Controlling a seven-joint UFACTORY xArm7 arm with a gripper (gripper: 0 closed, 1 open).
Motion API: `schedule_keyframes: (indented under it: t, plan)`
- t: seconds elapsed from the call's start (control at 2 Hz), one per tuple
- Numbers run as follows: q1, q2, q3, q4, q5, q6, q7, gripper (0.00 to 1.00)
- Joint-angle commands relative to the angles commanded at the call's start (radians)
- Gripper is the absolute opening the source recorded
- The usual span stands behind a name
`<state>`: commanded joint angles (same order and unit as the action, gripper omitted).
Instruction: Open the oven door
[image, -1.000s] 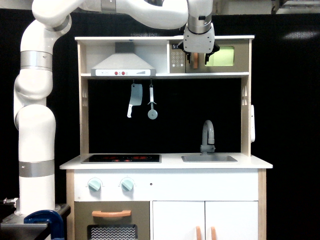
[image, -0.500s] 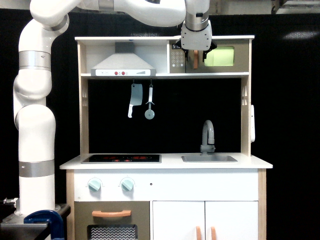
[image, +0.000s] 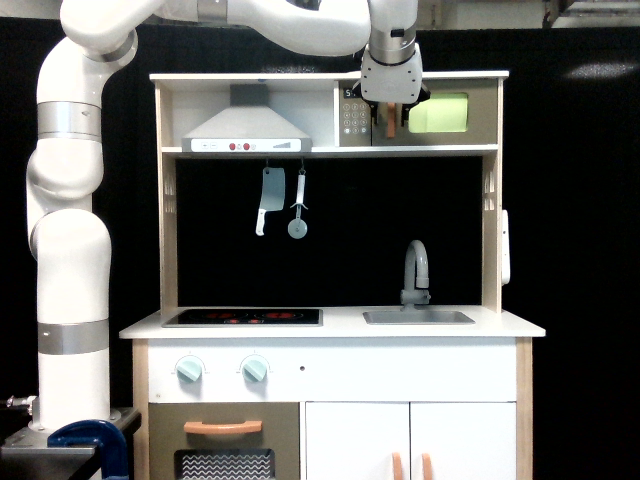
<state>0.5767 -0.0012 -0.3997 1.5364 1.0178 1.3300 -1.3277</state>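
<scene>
The oven door (image: 482, 113) is the small grey-brown panel at the top right of the toy kitchen, with a lime-green window (image: 441, 113) and a short vertical orange handle (image: 390, 123). It looks flush with its frame. My gripper (image: 393, 104) hangs right in front of the handle's upper part, hiding it. Dark fingers (image: 426, 98) stick out on both sides of the handle, so the gripper is open around it. Only the handle's lower end shows below the gripper.
A grey keypad (image: 355, 118) sits just left of the handle. A range hood (image: 246, 130) fills the shelf's left. A toy cleaver (image: 268, 199) and pizza cutter (image: 298, 205) hang below. Lower down are the hob (image: 243, 317), sink (image: 418, 317), tap (image: 415, 270) and a larger door with a horizontal orange handle (image: 222, 428).
My gripper has risen a little and shifted slightly to the exterior view's left, so it now covers slightly less of the orange handle. The door has not visibly moved.
</scene>
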Motion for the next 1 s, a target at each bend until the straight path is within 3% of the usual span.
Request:
schedule_keyframes:
  t: [1.0]
  plan:
    - [-0.081, 0.025, 0.008, 0.018, 0.016, 0.059, -0.044, 0.0]
